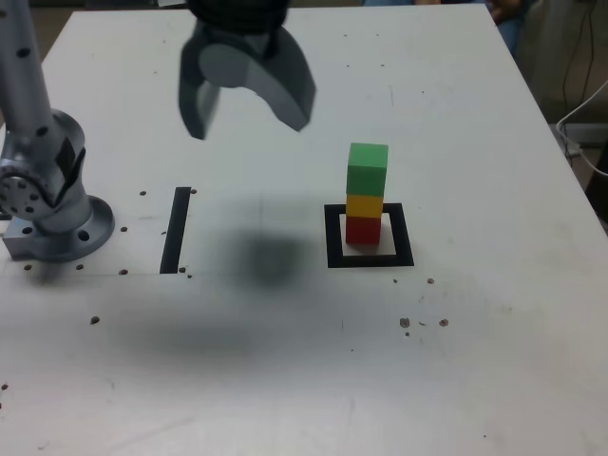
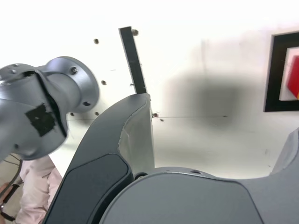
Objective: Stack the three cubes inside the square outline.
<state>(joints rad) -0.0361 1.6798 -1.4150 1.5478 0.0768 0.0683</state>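
Cubes stacked in square outline [image 1: 370, 259] — red [image 1: 362, 230], yellow [image 1: 364, 205], green [image 1: 368, 169] on top; gripper [image 1: 249, 116] open, empty, raised.

Bright overhead light, soft shadows, slight blur.

This is looking like a robotics lab or test bench. A white table [image 1: 494, 361] is serving as the work surface, with screw holes showing in it and the grey arm base [image 1: 52, 223] sitting bolted onto it at the exterior view's left. A black tape strip [image 1: 176, 230] and a black square outline [image 1: 369, 258] are marking positions on the top. Cables [image 1: 581, 119] are hanging past the table's far right edge in the exterior view
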